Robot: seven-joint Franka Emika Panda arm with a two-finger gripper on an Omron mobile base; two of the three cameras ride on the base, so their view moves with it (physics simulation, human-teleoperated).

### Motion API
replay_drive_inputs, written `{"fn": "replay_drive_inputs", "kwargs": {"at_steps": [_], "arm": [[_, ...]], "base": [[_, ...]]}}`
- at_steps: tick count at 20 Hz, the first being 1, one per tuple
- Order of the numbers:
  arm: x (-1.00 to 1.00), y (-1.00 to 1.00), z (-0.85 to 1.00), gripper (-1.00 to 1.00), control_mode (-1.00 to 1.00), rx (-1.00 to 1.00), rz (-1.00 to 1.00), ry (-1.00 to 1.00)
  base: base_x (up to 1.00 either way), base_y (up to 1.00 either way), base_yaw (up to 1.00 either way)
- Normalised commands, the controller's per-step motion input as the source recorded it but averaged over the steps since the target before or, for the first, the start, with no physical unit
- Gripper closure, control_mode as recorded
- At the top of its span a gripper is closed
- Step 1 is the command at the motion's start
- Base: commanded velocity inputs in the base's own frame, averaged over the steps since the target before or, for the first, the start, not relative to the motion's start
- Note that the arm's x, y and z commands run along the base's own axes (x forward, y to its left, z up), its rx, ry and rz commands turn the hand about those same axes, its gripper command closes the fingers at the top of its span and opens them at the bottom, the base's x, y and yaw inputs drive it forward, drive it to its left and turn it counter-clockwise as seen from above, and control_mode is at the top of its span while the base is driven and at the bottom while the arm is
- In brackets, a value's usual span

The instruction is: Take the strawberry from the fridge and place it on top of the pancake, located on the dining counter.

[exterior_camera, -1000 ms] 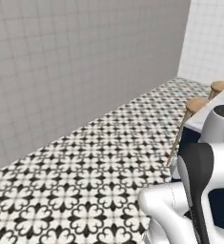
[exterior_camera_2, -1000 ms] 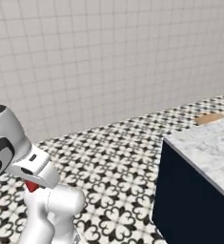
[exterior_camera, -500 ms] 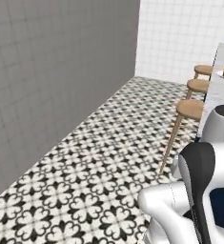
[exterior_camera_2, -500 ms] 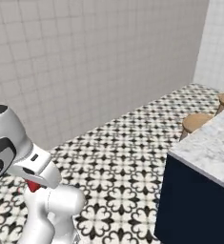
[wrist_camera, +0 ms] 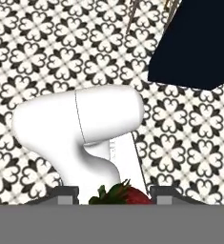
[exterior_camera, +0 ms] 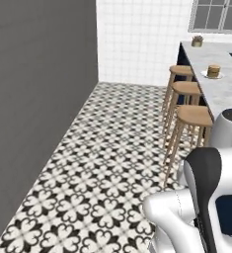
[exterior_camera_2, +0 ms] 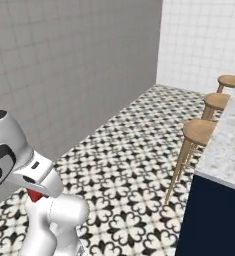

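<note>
My gripper (wrist_camera: 116, 197) is shut on the strawberry (wrist_camera: 126, 195), a dark red lump with green leaves wedged between the two fingers. In the right base view the strawberry (exterior_camera_2: 35, 195) peeks out red under the hand, low over the floor. The pancake (exterior_camera: 213, 70) is a golden-tan stack on a small white plate, far off on the dining counter (exterior_camera: 226, 89), a long marble top. Nearer, the same dining counter (exterior_camera_2: 228, 150) shows its navy base at the right. The fridge is out of view.
Three wooden stools (exterior_camera: 192, 116) line the counter's side, also seen as stools (exterior_camera_2: 199, 132) from the right. A small brown object (exterior_camera: 197, 41) stands at the counter's far end. A grey wall (exterior_camera: 33, 99) runs along the left. The patterned floor (exterior_camera: 112, 163) between them is open.
The whole picture has swung as the base turned: the stools and the dining counter with the pancake have come into view. The strawberry stays in the gripper.
</note>
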Motion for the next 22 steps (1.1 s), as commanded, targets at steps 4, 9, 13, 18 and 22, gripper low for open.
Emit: {"fn": "replay_drive_inputs", "kwargs": {"at_steps": [4, 9, 13, 18, 22], "arm": [[0.0, 0.0, 0.0, 1.0, 1.0, 0.0, 0.0, 0.0], [0.0, 0.0, 0.0, 1.0, 1.0, 0.0, 0.0, 0.0], [0.0, 0.0, 0.0, 1.0, 1.0, 0.0, 0.0, 0.0], [0.0, 0.0, 0.0, 1.0, 1.0, 0.0, 0.0, 0.0], [0.0, 0.0, 0.0, 1.0, 1.0, 0.0, 0.0, 0.0]], "base": [[0.88, 0.98, -0.43], [0.99, 0.82, -0.47], [1.0, 0.78, -0.49], [1.0, 0.65, -0.54], [1.0, 0.49, -0.57]]}}
